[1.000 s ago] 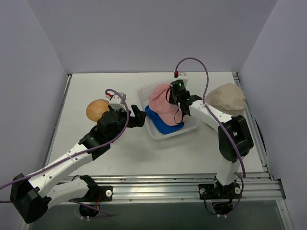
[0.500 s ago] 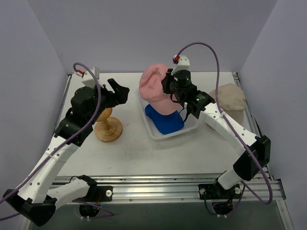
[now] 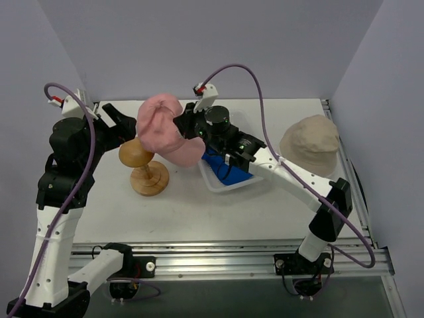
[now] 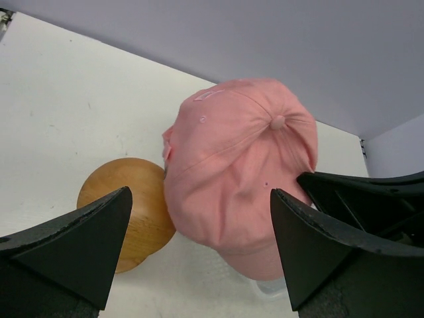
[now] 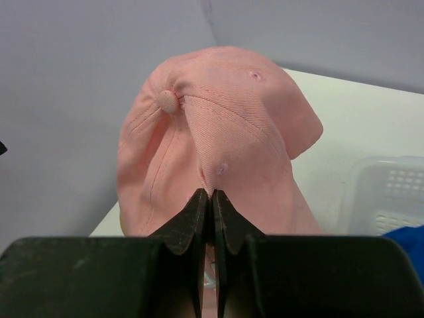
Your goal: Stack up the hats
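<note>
From above, the right gripper (image 3: 186,126) holds the pink cap (image 3: 161,128) up in the air at the far left middle of the table (image 3: 199,212). The cap hangs just to the right of the round wooden stand (image 3: 142,165) and left of the clear basket (image 3: 211,181). A blue cap (image 3: 228,171) lies in that basket, and a beige hat (image 3: 310,141) sits well apart at the far right. The left gripper (image 3: 123,124) hovers on the far left, near the cap but not touching it. In the left wrist view, the left gripper (image 4: 199,199) is spread wide with nothing in it. The pink cap (image 4: 238,165) fills the middle, and the wooden stand (image 4: 126,205) shows below and to its left. In the right wrist view, the right gripper (image 5: 211,197) is pinched tight on a fold of the pink cap (image 5: 218,119), with the basket (image 5: 391,192) off to the right. It looks like the cap is on its way to the stand. The next move likely needs the cap brought over the round top, set down softly, and then let go.
</note>
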### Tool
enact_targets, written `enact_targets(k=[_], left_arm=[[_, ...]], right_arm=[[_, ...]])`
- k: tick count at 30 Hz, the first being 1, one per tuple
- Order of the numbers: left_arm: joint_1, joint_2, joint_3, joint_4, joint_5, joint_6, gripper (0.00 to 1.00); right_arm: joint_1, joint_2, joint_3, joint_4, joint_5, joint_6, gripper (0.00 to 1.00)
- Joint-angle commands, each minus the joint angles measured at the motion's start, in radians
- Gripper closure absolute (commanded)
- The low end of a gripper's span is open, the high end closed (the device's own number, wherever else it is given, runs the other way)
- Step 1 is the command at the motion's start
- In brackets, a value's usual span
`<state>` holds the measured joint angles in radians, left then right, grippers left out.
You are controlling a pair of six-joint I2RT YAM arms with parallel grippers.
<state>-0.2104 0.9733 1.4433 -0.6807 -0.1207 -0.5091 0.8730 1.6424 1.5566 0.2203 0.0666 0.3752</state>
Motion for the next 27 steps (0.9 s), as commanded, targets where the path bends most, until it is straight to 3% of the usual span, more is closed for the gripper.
enact_targets(k=[1, 7, 12, 20, 27], left_arm=[[0.028, -0.028, 0.026, -0.059, -0.014, 0.023, 0.06], [0.063, -0.062, -0.052, -0.036, -0.039, 0.017, 0.06], [0.138, -0.009, -0.099, -0.023, 0.029, -0.005, 0.06], [0.295, 0.077, -0.208, 0.062, 0.255, -0.051, 0.05], [0.305, 0.123, -0.270, 0.148, 0.296, -0.066, 0.04]], right_arm=[[0.024, 0.062, 0.103, 0.137, -0.056, 0.033, 1.00], [0.095, 0.210, 0.218, 0.099, -0.088, 0.025, 1.00], [0.124, 0.249, 0.157, 0.136, -0.013, 0.037, 1.00], [0.139, 0.257, 0.039, 0.163, -0.004, 0.073, 1.00], [0.139, 0.255, -0.006, 0.174, 0.019, 0.073, 0.99]])
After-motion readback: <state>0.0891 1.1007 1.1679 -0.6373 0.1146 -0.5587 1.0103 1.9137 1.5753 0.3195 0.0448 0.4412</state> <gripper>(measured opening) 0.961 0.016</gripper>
